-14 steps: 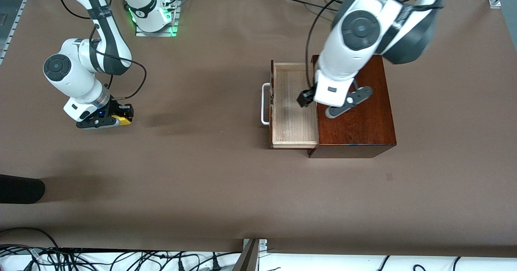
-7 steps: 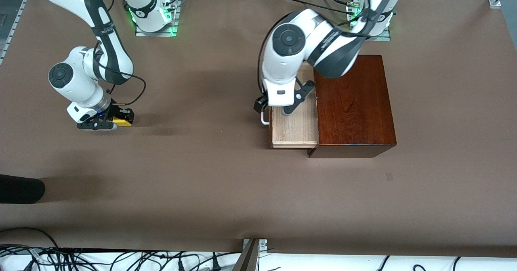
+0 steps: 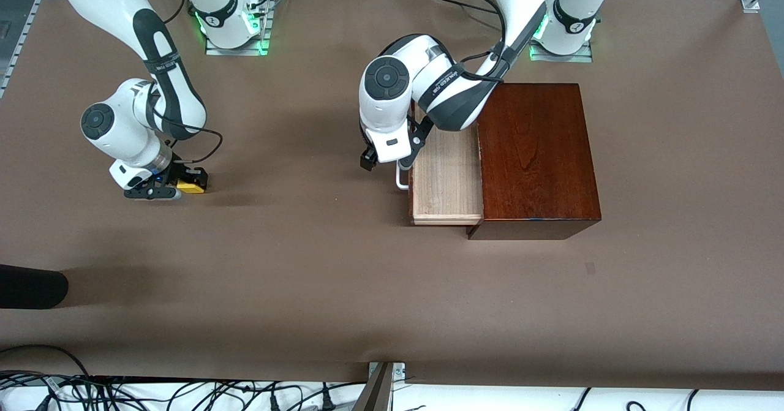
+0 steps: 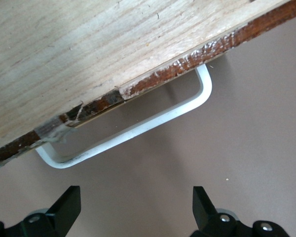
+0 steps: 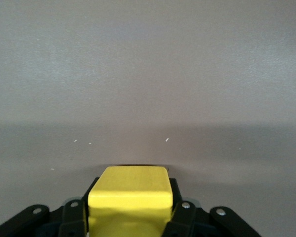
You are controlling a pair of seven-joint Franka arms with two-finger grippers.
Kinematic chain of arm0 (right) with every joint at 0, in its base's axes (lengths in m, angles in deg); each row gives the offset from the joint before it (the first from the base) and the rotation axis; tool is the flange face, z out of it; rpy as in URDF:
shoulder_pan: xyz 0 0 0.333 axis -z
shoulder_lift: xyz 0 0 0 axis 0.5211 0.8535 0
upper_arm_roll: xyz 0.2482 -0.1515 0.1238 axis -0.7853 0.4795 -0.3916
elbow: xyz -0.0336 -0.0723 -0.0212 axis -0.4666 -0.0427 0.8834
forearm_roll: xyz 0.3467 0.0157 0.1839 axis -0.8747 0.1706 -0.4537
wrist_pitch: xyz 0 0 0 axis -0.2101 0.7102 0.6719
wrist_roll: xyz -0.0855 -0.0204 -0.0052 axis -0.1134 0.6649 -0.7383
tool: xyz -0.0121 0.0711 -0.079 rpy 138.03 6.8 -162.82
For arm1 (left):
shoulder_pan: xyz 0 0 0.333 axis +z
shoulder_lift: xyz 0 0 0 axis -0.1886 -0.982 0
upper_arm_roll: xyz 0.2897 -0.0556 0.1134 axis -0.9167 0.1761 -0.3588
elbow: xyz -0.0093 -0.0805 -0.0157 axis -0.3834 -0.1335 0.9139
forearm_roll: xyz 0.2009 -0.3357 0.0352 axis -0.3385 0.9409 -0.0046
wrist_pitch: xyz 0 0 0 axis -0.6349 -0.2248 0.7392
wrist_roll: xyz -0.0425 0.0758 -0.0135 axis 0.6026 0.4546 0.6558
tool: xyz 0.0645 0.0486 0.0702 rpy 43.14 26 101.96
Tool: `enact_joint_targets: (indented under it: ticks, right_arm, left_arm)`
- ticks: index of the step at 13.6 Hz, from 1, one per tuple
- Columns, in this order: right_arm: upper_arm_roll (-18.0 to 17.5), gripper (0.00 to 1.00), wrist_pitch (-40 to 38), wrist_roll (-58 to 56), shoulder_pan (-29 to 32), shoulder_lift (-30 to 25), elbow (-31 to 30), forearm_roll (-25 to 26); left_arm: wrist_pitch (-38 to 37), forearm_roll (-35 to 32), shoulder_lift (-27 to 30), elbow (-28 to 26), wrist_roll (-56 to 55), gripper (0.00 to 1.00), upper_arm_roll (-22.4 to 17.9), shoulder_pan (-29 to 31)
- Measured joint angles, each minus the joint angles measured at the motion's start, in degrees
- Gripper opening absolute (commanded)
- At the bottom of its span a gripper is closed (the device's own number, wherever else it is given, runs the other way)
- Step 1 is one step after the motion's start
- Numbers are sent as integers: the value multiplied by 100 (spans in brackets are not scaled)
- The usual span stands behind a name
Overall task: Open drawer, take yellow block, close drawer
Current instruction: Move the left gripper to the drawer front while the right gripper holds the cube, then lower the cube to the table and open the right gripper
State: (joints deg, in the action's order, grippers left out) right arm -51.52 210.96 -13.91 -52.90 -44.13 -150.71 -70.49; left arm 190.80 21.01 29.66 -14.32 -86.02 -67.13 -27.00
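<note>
The drawer [image 3: 446, 184] stands pulled out of the dark-brown wooden box [image 3: 539, 154], its pale wood tray bare. Its white handle [image 3: 401, 179] faces the right arm's end of the table. My left gripper [image 3: 375, 161] hangs open just in front of that handle, holding nothing. The left wrist view shows the handle [image 4: 138, 133], the worn drawer front [image 4: 187, 61] and my open left gripper [image 4: 135, 210] over bare table. My right gripper [image 3: 187, 184] is shut on the yellow block [image 3: 192, 186], low over the table at the right arm's end. In the right wrist view the yellow block [image 5: 130, 190] fills the right gripper [image 5: 130, 219].
A black rounded object [image 3: 30, 285] pokes in at the table's edge on the right arm's end, nearer the front camera. Cables [image 3: 184, 392] run along the front edge. Brown table paper [image 3: 294, 245] spreads between the two arms.
My left arm swung off the box and drawer tray to a spot in front of the handle. My right gripper sank slightly with the yellow block.
</note>
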Motion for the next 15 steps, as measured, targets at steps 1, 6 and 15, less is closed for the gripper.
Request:
enact_joint_targets:
  ticks: [1, 6, 15]
  right_arm:
    - [0, 8, 43, -1, 1, 37, 0, -1]
    - [1, 76, 80, -2, 45, 120, 2, -6]
    - [-2, 100, -452, -31, 34, -157, 129, -6]
  left_arm:
    - [0, 0, -5, 2, -1, 100, -6, 27]
    - [-5, -162, -78, 2, 153, 100, -55, 333]
    - [-357, -177, -81, 0, 720, 100, -55, 586]
